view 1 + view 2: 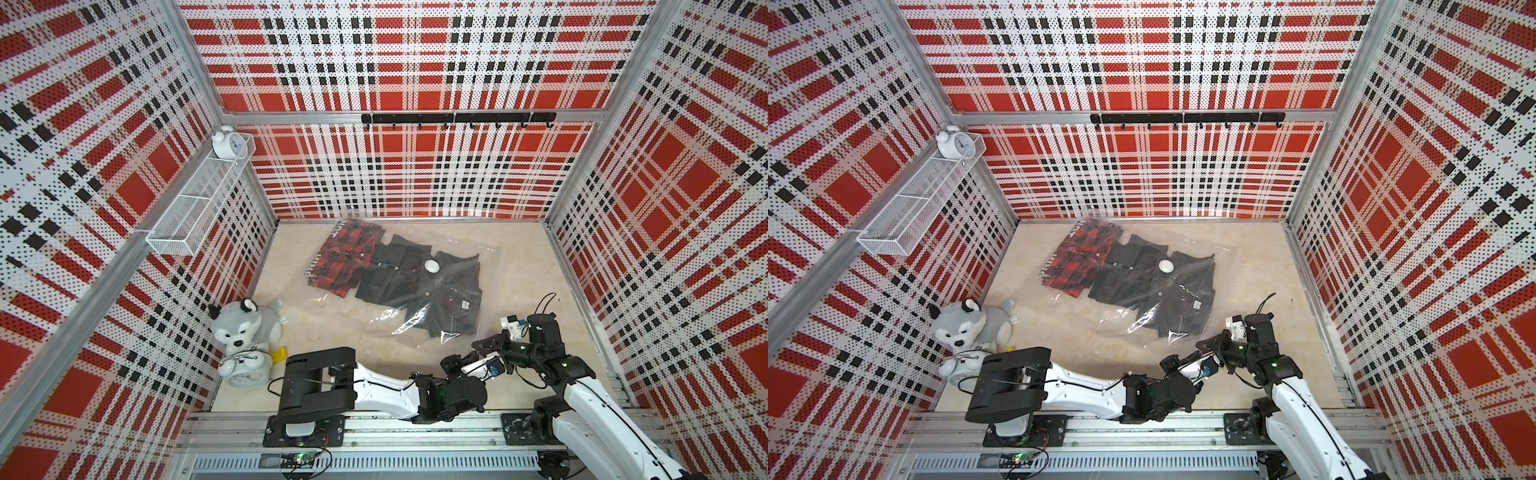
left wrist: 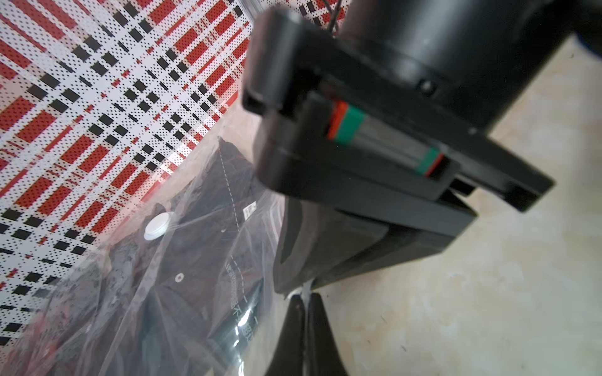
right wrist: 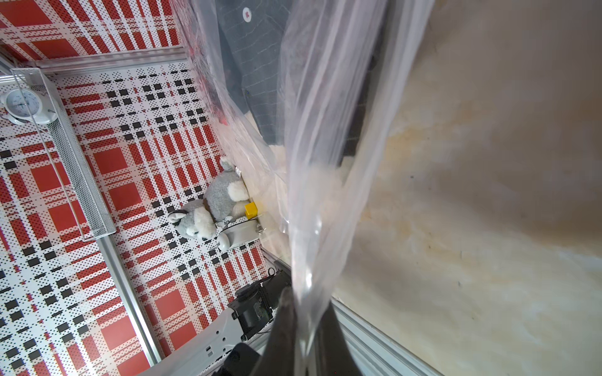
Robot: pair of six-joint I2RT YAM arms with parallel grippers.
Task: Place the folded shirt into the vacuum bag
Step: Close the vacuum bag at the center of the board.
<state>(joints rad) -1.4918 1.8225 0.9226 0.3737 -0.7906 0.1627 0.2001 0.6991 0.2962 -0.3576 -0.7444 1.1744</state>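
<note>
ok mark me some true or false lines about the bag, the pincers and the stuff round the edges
1. The right pincer is shut on the vacuum bag. True.
2. The plush husky lies inside the bag. False: the husky sits outside it, beside an alarm clock.
3. The white valve disc sits over the dark clothes. True.
4. The wire shelf holds nothing. False: a white clock stands at the shelf's far end.
5. The left pincer gapes open. False: the left pincer is shut at the bag's edge.
</note>
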